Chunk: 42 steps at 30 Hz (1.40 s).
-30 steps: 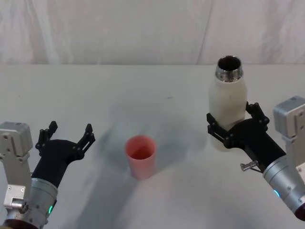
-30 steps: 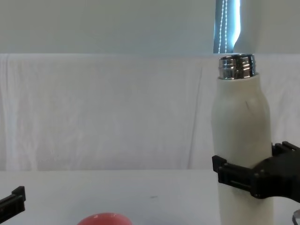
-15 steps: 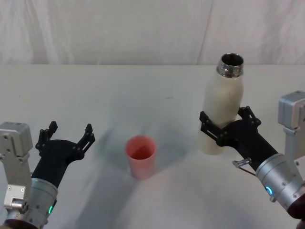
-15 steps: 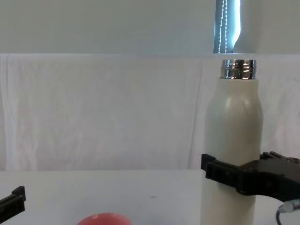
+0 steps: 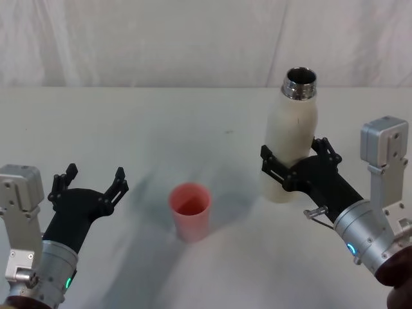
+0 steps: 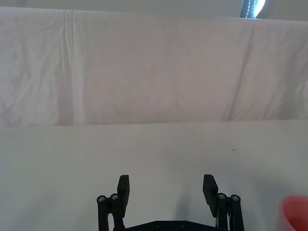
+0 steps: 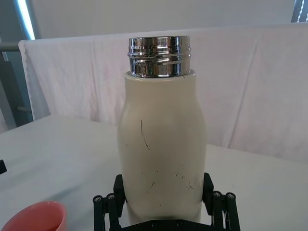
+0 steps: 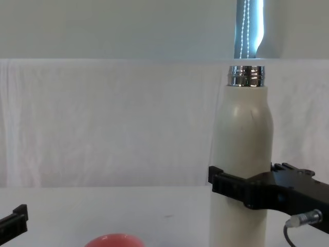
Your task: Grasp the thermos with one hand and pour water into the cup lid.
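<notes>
I count one thermos (image 5: pixel 291 138), one cup lid (image 5: pixel 190 210) and two pincers on my screens. The thermos is a tall cream-white bottle with faint scuffs on its body and an uncapped, threaded chrome neck; it is held upright over the right of the white bench (image 5: pixel 161 129). My right pincer (image 5: pixel 291 164) is clamped around its lower body. The cup lid is a small pink-red cup, upright near the bench's middle, apart from the thermos. My left pincer (image 5: pixel 90 183) rests spread wide and empty at the left. I cannot see any water inside either vessel.
</notes>
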{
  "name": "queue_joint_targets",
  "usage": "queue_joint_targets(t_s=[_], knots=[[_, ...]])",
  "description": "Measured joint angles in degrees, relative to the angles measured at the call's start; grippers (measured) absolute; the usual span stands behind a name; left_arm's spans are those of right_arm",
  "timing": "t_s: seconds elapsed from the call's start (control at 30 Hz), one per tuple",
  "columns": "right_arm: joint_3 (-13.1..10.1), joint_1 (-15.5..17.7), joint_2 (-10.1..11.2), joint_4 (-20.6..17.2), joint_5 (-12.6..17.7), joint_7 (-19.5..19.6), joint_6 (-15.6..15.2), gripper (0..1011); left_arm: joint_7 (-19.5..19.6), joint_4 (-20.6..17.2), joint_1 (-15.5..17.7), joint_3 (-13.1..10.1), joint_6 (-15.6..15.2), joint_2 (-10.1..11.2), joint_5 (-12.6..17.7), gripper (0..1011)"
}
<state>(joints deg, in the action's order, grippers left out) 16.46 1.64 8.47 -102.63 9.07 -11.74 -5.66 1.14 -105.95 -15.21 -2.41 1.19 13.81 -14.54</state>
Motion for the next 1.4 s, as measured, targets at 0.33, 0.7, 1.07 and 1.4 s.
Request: queue_joint_targets(t_s=[0.33, 0.7, 1.07, 1.4], knots=[[0.4, -0.5, -0.1, 0.9, -0.4, 0.9, 1.0, 960, 0.0, 0.0, 0.0, 0.0, 0.0, 0.0, 0.0, 1001], [1.0, -1.0, -0.4, 1.4, -0.7, 1.0, 1.6, 960, 0.0, 0.0, 0.0, 0.0, 0.0, 0.0, 0.0, 1001], [1.5, -1.2, -0.4, 1.4, -1.2, 0.9, 2.3, 960, 0.0, 0.0, 0.0, 0.0, 0.0, 0.0, 0.0, 1001], [1.6, -1.2, -0.4, 1.4, -1.5, 0.8, 2.5, 960, 0.0, 0.0, 0.0, 0.0, 0.0, 0.0, 0.0, 1001]])
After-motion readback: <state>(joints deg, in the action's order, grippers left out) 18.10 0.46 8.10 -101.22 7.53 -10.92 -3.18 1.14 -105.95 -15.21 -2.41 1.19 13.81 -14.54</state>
